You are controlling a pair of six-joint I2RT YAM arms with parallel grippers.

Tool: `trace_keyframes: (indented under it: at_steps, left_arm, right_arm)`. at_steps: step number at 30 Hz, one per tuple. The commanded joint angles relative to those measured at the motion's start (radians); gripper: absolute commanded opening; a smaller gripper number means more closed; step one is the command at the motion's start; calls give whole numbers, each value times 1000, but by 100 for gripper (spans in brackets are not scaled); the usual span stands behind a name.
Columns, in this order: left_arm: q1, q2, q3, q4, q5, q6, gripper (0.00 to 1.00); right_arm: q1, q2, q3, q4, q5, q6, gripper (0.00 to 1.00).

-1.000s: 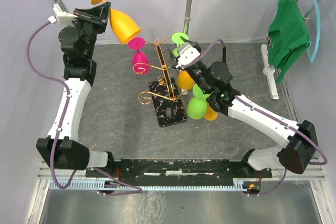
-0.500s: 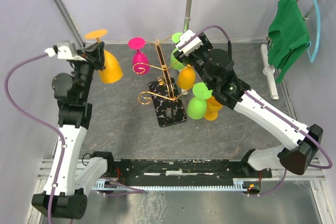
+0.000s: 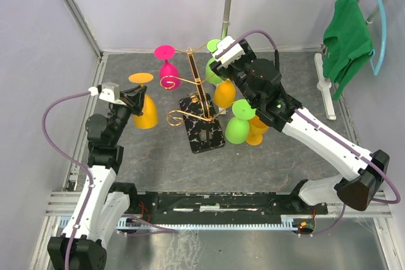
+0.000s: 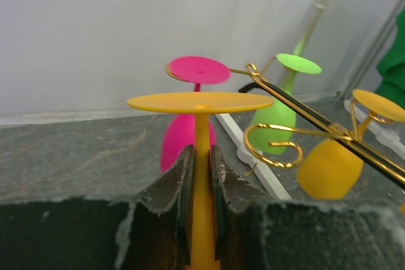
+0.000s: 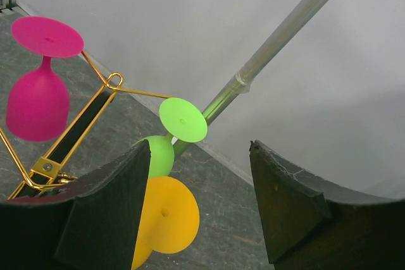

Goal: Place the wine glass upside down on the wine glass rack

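Left of rack (image 3: 204, 134): glass (image 3: 147, 116) (apart).

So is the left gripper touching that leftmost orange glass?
Touching. Left wrist view: the left gripper squeezes the orange wine glass by its stem, jaws on both sides.

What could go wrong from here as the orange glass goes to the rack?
1. The left end effector pinches only the thin stem of the held orange wine glass; it could swivel or slip.
2. The pink glass hangs on the side of the wine glass rack facing it; the incoming foot could knock it.
3. The open right end effector hovers beside the upper green glass, risking a bump.
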Motion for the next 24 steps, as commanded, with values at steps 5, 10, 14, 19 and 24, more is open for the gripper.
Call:
trace_keyframes:
  at_steps: [5, 10, 14, 19, 24]
  left_arm:
    - [0, 3, -136, 356, 157, -51, 3]
    - [-16, 40, -184, 481, 181, -72, 3]
    - [-39, 72, -203, 550, 165, -79, 3]
    - [-83, 117, -215, 590, 162, -55, 3]
    - [-127, 189, -217, 665, 142, -43, 3]
  right_arm:
    - [-6, -28, -7, 17, 7, 16, 72]
    - [-6, -28, -13, 21, -4, 18, 72]
    - [-6, -25, -13, 22, -2, 20, 72]
    - [-6, -23, -15, 23, -1, 24, 72]
    - [-6, -18, -14, 23, 1, 23, 72]
